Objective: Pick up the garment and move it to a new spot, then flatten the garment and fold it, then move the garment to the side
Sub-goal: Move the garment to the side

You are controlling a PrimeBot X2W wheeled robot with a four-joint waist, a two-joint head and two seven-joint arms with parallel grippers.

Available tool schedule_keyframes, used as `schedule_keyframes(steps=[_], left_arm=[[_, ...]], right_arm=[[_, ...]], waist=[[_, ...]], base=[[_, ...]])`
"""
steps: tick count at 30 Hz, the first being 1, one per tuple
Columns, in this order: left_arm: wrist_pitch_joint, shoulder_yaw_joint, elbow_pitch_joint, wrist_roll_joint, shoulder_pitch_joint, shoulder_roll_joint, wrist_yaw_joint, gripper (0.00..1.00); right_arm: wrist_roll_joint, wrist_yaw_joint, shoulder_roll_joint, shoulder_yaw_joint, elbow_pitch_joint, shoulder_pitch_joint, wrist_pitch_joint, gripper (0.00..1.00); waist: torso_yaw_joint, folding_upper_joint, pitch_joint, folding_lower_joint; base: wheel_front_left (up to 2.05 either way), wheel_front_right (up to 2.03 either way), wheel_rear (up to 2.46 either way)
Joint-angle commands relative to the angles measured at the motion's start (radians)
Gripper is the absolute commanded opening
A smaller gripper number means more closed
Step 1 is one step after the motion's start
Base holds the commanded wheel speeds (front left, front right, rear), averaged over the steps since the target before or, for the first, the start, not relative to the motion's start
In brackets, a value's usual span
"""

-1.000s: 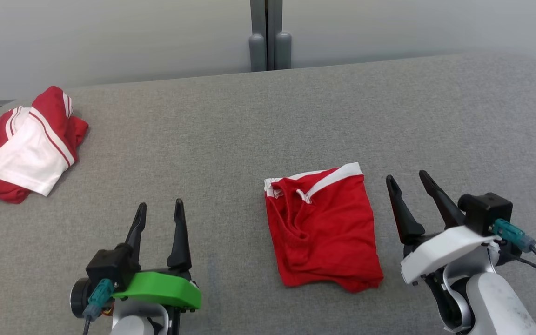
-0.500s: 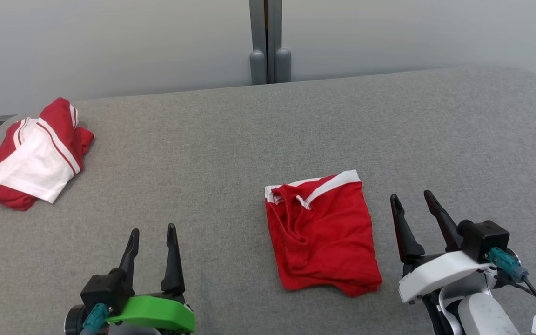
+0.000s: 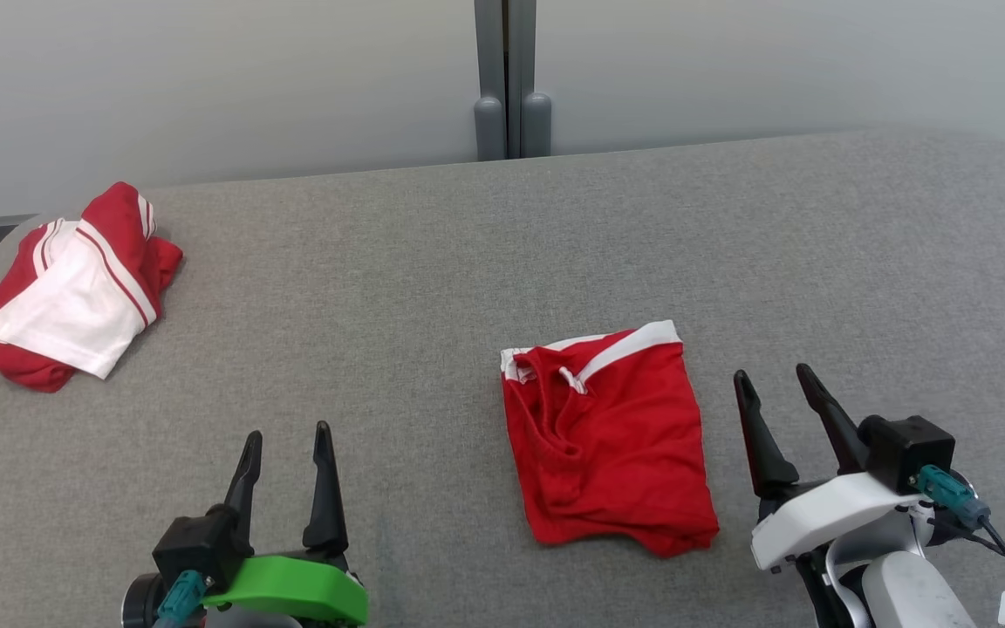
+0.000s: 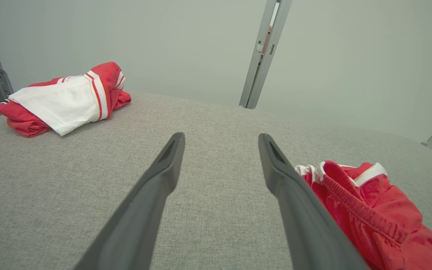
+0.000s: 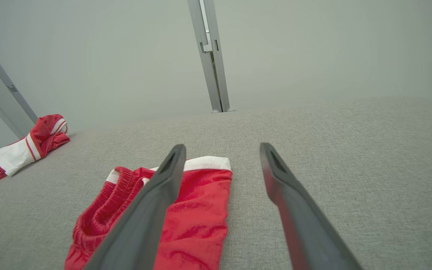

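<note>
The grey padded table (image 3: 433, 288) ends at its far edge against a pale wall, where a grey post (image 3: 507, 78) rises at the middle, and its far left and far right corners are rounded. The folded red shorts (image 3: 611, 436) lie right of centre toward the near side, white trim toward the far edge, the bundle roughly square and rumpled along its left side. A second red and white garment (image 3: 75, 288) sits bunched at the far left corner, close to the table's edge and well apart from the shorts. Bare cloth spreads wide between the two garments, behind the shorts up to the far edge, and off to the right. Compared with a second ago the whole head view has slid a little, which is the camera; measured against the shorts, both grippers have drawn back toward the robot, while the shorts keep the same folds and place. The left gripper (image 3: 287, 430) hovers over bare table left of the shorts, fingers spread and empty, pointing toward the far edge. The right gripper (image 3: 771, 372) hangs just beside the shorts' right edge, fingers also parted and holding nothing, tilted slightly leftward, with its left finger crossing the shorts in the right wrist view
</note>
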Motion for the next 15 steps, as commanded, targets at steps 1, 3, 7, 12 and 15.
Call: schedule_keyframes(steps=[1, 3, 7, 12, 15], left_arm=[[-0.001, -0.002, -0.003, 0.005, 0.013, 0.003, 0.004, 1.0], [-0.001, -0.003, -0.004, 0.005, 0.009, 0.003, 0.004, 1.0], [-0.001, -0.008, -0.002, 0.003, -0.008, 0.003, 0.0, 1.0], [-0.001, -0.024, 0.003, -0.005, -0.029, 0.003, -0.002, 1.0], [-0.001, -0.031, 0.005, -0.009, -0.038, 0.003, 0.001, 1.0]], right_arm=[[0.004, -0.001, -0.002, -0.018, 0.009, -0.008, 0.011, 1.0], [0.017, -0.001, -0.001, -0.032, 0.016, -0.016, 0.041, 1.0], [0.014, -0.001, -0.002, -0.066, 0.024, -0.044, 0.145, 1.0], [0.034, -0.001, -0.03, -0.081, 0.027, -0.096, 0.299, 1.0], [0.054, -0.001, -0.051, -0.076, 0.047, -0.126, 0.379, 1.0]], waist=[[0.001, -0.0001, 0.002, 0.0], [0.004, -0.0001, 0.008, 0.0], [0.017, -0.0001, 0.027, 0.0], [0.05, -0.0001, 0.058, 0.0], [0.074, -0.0001, 0.075, 0.0]], base=[[0.0, 0.0, 0.0], [0.0, 0.0, 0.0], [0.0, 0.0, 0.0], [0.0, 0.0, 0.0], [0.0, 0.0, 0.0]])
